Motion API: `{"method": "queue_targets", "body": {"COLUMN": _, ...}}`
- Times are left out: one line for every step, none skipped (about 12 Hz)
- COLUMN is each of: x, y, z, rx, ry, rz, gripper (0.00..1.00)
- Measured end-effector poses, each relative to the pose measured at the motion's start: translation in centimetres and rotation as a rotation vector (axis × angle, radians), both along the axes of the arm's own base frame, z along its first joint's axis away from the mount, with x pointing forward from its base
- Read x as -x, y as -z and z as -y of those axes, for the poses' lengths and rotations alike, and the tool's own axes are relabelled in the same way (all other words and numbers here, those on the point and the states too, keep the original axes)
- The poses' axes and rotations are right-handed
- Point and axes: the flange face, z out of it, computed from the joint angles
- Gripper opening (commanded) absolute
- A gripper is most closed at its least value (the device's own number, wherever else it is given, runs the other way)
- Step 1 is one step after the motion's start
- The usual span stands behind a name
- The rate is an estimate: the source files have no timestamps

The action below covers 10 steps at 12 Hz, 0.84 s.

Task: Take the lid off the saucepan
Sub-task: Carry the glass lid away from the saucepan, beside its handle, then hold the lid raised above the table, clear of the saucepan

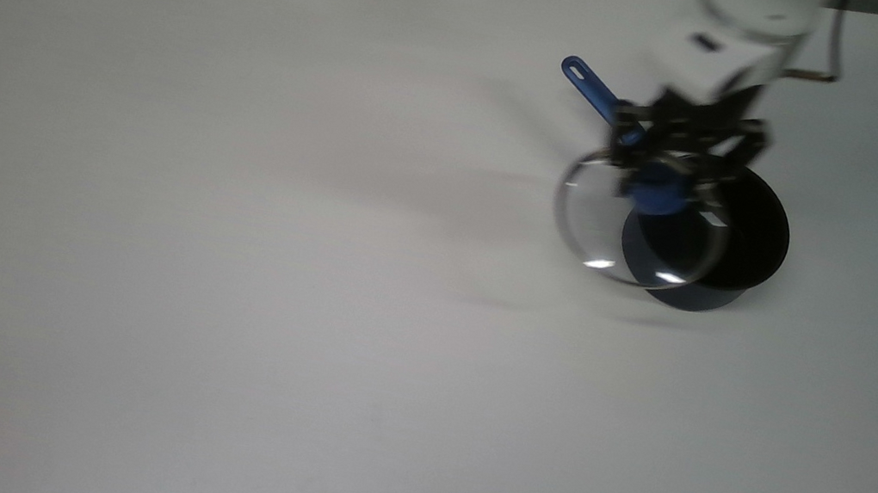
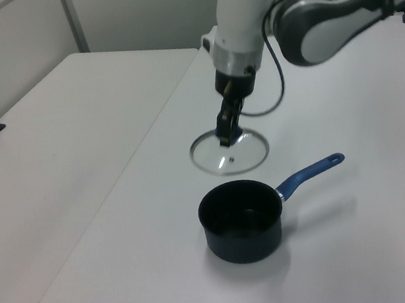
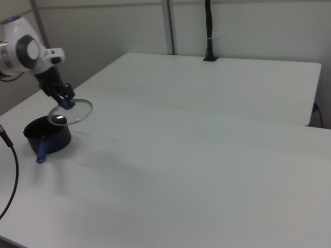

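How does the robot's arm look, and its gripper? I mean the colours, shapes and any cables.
The arm has smooth, rounded white shells with grey sections at the joints. A thin black cable hangs in a loop from the arm toward the wrist. Below the white wrist housing sits a black cylindrical collar, and from it comes the gripper: slim, black and angular, with two narrow fingers.

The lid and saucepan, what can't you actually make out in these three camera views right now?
- Lid lettering: top view, smeared by motion blur.
- Lid's blue knob: left view, mostly covered by the pincer shut on it.
- Saucepan handle: right view, foreshortened; the hole at its end cannot be told.
- Saucepan handle root: top view, hidden behind the pincer.
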Motion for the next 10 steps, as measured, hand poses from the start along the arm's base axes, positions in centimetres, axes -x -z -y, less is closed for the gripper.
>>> {"method": "queue_targets", "body": {"x": -0.7, "y": 0.7, "z": 4.0, "rx": 0.013, "ry": 0.044, "rz": -0.023, "gripper": 0.48}}
{"method": "queue_targets", "body": {"x": -0.9, "y": 1.3, "z": 8.0, "rx": 0.021, "ry": 0.075, "rz": -0.051, "gripper": 0.48}}
{"method": "queue_targets", "body": {"x": -0.5, "y": 1.8, "z": 11.7, "rx": 0.026, "ry": 0.086, "rz": -0.082, "gripper": 0.48}}
{"method": "queue_targets", "body": {"x": 0.7, "y": 2.1, "z": 15.2, "rx": 0.035, "ry": 0.078, "rz": -0.112, "gripper": 0.48}}
{"method": "queue_targets", "body": {"x": 2.2, "y": 2.7, "z": 18.3, "rx": 0.049, "ry": 0.062, "rz": -0.145, "gripper": 0.48}}
{"method": "queue_targets", "body": {"x": 3.9, "y": 3.7, "z": 20.8, "rx": 0.061, "ry": 0.046, "rz": -0.180, "gripper": 0.48}}
{"method": "queue_targets", "body": {"x": 5.3, "y": 5.1, "z": 22.8, "rx": 0.069, "ry": 0.029, "rz": -0.212, "gripper": 0.48}}
{"method": "queue_targets", "body": {"x": 6.3, "y": 7.0, "z": 24.3, "rx": 0.072, "ry": 0.011, "rz": -0.233, "gripper": 0.48}}
{"method": "queue_targets", "body": {"x": 6.8, "y": 8.9, "z": 25.4, "rx": 0.069, "ry": 0.003, "rz": -0.236, "gripper": 0.48}}
{"method": "queue_targets", "body": {"x": 7.1, "y": 10.6, "z": 26.2, "rx": 0.066, "ry": 0.008, "rz": -0.239, "gripper": 0.50}}
